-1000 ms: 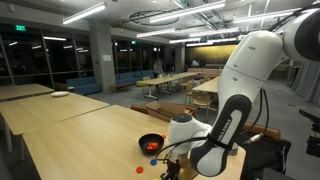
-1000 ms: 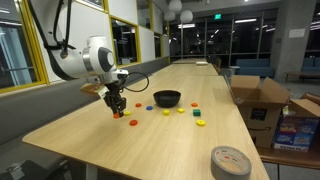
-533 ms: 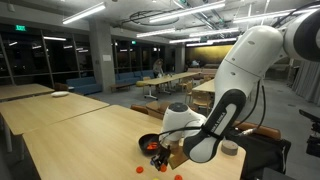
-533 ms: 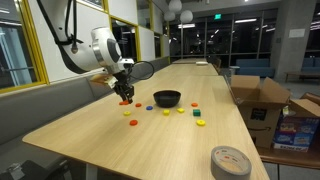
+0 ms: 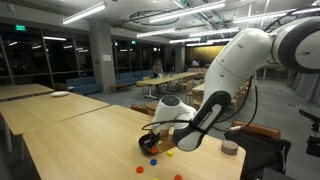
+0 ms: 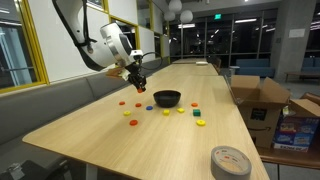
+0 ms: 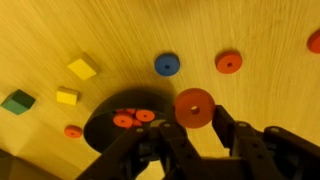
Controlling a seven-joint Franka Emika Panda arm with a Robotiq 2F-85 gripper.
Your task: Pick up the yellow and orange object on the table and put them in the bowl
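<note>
Above the wooden table [image 6: 90, 135], my pincer [image 7: 196, 126] is nipped tight on an orange disc [image 7: 194, 104] with a hole in its middle, held clear of the surface. In the wrist view the black bowl [image 7: 103, 128] shows at 8 o'clock from that disc, with a few small orange pieces [image 7: 124, 121] lying inside it. A blue disc [image 7: 167, 65] sits at 11 o'clock from the held disc, and a loose orange disc [image 7: 229, 62] at 1 o'clock. Two yellow blocks [image 7: 82, 68] lie at 10 o'clock from the bowl. One more small orange piece [image 7: 73, 131] lies just beside the bowl at 9 o'clock, and a green block [image 7: 17, 101] farther out that way. In an exterior view a grey tape roll [image 6: 231, 161] rests well apart from the bowl.
</note>
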